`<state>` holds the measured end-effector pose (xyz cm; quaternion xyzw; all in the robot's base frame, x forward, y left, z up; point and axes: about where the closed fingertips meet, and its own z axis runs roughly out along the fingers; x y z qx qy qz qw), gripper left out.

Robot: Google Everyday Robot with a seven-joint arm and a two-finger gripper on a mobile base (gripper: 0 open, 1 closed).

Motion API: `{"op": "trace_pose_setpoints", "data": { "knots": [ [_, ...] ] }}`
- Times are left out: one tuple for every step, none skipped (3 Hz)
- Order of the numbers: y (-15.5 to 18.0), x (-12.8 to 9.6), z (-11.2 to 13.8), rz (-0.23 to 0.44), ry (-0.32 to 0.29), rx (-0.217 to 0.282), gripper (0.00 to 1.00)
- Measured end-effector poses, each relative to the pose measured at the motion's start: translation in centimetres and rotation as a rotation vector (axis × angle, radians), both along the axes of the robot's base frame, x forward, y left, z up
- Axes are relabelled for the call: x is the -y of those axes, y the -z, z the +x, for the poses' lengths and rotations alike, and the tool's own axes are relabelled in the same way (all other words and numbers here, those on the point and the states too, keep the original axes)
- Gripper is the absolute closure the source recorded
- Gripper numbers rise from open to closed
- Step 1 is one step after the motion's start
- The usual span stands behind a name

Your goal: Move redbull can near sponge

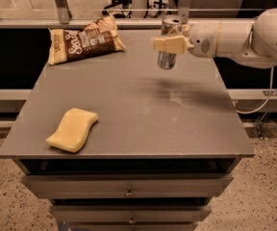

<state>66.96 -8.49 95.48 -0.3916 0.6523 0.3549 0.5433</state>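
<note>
redbull can (167, 60) in claw (161, 42) behind, sponge (72, 129) front

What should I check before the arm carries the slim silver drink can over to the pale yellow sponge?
1. Grip: the gripper, at the table's back right, is closed around the slim silver-grey redbull can: ok.
2. Can upright: ok.
3. Can lifted off the grey table top: ok.
4. Target in view: the pale yellow wavy-sided sponge lies flat near the front left corner: ok.
5. Path to the sponge: bare table between them; the brown snack bag lies at the back left, off that line: ok.
6. Can near the sponge: not ok, they are at opposite corners.
</note>
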Motion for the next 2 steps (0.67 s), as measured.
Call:
{"op": "trace_pose_setpoints", "data": {
  "knots": [
    [0.7,-3.1,-6.1,0.041,-0.091,-0.054,1.0],
    [2.1,-5.9,-11.0,0.061,-0.162,-0.102,1.0]
  ]
}}
